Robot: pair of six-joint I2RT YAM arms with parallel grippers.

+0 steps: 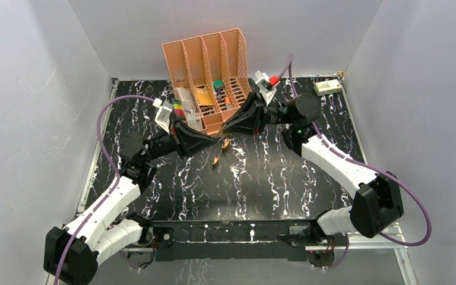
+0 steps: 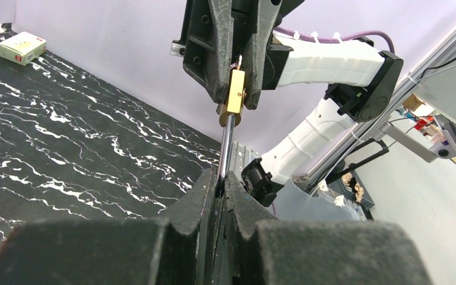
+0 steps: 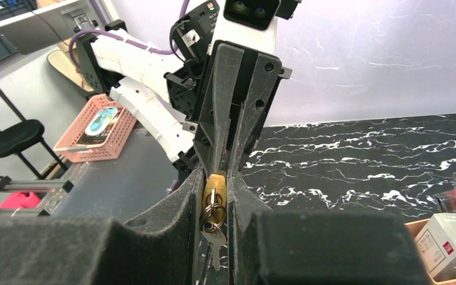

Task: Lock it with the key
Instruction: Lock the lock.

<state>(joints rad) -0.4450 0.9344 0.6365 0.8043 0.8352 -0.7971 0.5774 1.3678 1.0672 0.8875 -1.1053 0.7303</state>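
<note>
A small brass padlock [image 2: 236, 95] hangs in the air over the middle of the table, with my right gripper [image 3: 215, 176] shut on it. In the right wrist view the padlock [image 3: 215, 183] sits between the pads, and a ring with a spare silvery key [image 3: 214, 233] dangles from the key in its keyhole. My left gripper [image 2: 221, 179] is shut on the shackle [image 2: 227, 145], a thin silvery bar that runs out of the padlock's body. In the top view both grippers meet tip to tip, left gripper [image 1: 212, 141] and right gripper [image 1: 227, 129].
Two loose brass padlocks [image 1: 225, 144] [image 1: 215, 161] lie on the black marbled table just below the grippers. An orange file organiser [image 1: 211, 77] with pens and boxes stands behind them. A small box [image 1: 328, 88] sits at the back right corner.
</note>
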